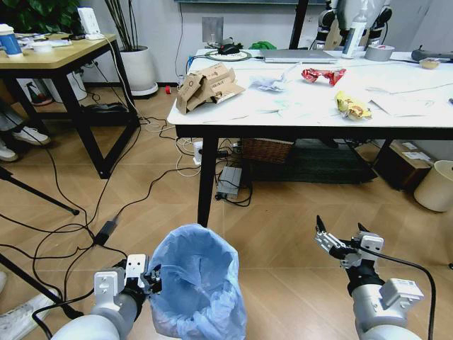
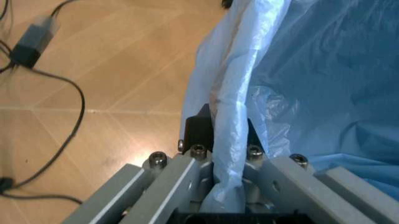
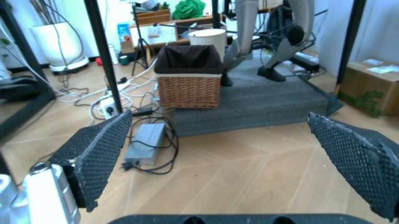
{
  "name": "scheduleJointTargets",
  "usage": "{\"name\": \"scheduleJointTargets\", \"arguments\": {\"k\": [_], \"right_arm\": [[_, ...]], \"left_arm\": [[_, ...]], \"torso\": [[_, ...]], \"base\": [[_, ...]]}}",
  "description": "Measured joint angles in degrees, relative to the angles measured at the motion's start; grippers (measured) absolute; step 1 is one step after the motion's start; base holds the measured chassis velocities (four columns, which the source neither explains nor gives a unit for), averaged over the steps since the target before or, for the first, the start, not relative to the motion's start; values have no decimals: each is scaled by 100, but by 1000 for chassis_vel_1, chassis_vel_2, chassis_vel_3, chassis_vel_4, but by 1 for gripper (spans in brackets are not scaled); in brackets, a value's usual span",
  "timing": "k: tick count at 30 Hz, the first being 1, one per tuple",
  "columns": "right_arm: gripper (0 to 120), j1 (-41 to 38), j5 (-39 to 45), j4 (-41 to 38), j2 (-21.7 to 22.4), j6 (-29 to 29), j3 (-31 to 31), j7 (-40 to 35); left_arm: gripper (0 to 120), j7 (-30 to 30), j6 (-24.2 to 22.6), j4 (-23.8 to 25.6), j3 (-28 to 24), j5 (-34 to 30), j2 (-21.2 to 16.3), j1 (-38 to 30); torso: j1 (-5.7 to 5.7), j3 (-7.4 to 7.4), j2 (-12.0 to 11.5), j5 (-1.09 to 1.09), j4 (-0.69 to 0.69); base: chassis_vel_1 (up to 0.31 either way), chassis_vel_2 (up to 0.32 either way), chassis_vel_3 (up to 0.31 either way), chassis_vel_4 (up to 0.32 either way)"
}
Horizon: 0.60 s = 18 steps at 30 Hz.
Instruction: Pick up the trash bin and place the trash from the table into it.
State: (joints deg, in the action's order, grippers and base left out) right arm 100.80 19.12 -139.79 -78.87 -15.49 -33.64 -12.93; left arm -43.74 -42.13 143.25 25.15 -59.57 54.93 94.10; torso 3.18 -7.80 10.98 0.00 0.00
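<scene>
Trash bin (image 1: 197, 283): one, blue-lined, near centre on the floor, in front of the table (image 1: 311, 113).
Left gripper (image 1: 150, 278): clamped on the bin's left rim; the left wrist view shows bag plastic (image 2: 227, 140) pinched between its fingers.
Right gripper (image 1: 341, 230): near right, above bare floor, pads spread wide, holding nothing.
Trash on table: one torn cardboard box (image 1: 207, 86) far left, one crumpled white paper (image 1: 272, 81), one red wrapper (image 1: 322, 75), one yellow wrapper (image 1: 352, 106).
</scene>
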Motion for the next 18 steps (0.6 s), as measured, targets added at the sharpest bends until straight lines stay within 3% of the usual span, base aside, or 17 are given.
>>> {"name": "scheduleJointTargets", "arguments": {"k": [18], "right_arm": [[100, -128, -55, 228, -6, -10, -76, 306]], "left_arm": [[0, -372, 0, 0, -31, -808, -314, -407]], "torso": [[89, -298, 388, 0, 1]], "base": [[0, 0, 0, 0]]}}
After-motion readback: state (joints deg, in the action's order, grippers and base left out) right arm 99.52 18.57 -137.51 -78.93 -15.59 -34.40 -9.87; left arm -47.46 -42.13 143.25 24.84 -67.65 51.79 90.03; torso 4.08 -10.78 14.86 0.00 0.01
